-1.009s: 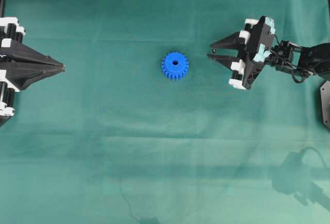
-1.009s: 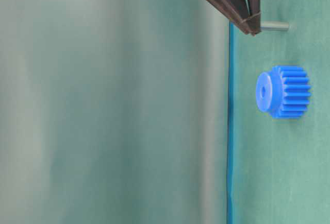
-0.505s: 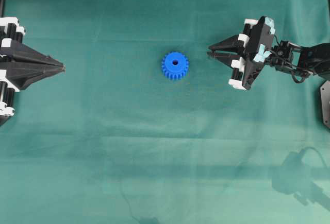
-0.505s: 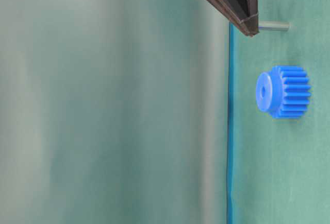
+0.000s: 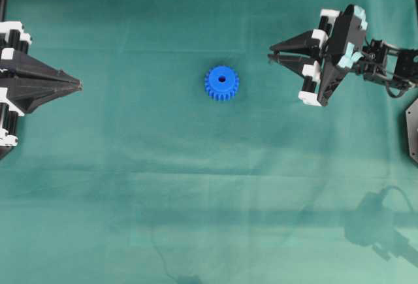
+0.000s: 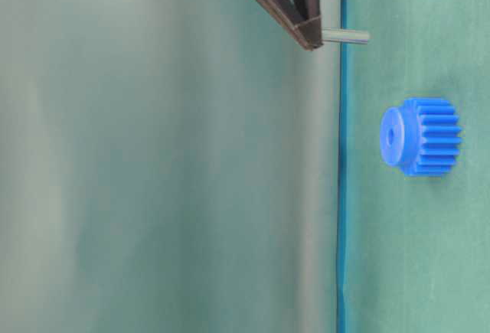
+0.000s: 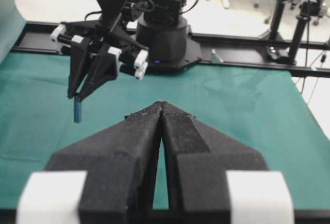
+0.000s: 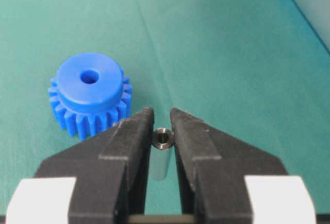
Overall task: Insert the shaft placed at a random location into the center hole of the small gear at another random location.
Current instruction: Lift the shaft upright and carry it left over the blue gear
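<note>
The small gear (image 5: 221,83) is bright blue and lies flat on the green cloth, hub up, with the center hole (image 5: 221,79) open. It also shows in the table-level view (image 6: 421,135) and the right wrist view (image 8: 88,92). My right gripper (image 5: 270,56) is shut on the shaft (image 8: 164,140), a short silvery pin held upright above the cloth, to the right of the gear. The shaft hangs from the fingertips in the table-level view (image 6: 346,36) and the left wrist view (image 7: 77,112). My left gripper (image 5: 80,86) is shut and empty at the far left.
Green cloth (image 5: 209,186) covers the table. A black plate (image 5: 411,130) sits at the right edge. In the left wrist view, the right arm's black base (image 7: 162,38) and a black rail (image 7: 247,54) stand behind the cloth.
My right gripper closed on the shaft and lifted it off the cloth, shifting slightly up and to the right in the overhead view. The gear and left gripper have not moved.
</note>
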Available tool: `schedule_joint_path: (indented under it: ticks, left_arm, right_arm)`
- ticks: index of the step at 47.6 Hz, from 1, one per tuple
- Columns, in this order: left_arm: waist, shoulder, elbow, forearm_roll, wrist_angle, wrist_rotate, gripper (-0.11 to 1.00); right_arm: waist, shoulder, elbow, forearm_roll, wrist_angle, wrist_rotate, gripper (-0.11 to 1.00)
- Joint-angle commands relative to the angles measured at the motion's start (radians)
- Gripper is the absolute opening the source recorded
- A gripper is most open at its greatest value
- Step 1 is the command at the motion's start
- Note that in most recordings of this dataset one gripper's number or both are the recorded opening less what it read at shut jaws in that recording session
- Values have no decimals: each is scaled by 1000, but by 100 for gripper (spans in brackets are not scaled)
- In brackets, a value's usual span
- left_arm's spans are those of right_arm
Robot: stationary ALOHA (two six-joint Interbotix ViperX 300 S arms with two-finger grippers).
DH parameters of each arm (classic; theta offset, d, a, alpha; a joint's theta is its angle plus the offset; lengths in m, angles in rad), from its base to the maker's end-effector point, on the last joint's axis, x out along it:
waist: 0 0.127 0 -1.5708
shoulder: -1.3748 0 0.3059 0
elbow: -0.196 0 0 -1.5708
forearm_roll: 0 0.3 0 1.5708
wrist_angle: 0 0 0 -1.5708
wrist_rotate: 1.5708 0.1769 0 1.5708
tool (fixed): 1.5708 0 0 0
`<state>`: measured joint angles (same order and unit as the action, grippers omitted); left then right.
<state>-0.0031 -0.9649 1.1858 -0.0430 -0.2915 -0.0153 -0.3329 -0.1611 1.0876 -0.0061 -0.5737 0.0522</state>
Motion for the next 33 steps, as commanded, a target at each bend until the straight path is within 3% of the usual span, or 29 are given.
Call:
schedule_joint_path:
  ticks: [1,12,33]
  left_arm:
    - [-2,6,-12,-3,-6,0,-1]
    - [-2,12,-11,-3,-8,0,-1]
    - [-2,12,-11,-8,-8,-2,-1]
  right_arm:
    - [2,-20,-20,0,6,0,12]
    - [35,18,-84,0,6,3,12]
    - [117,196,-348,0,104,0,12]
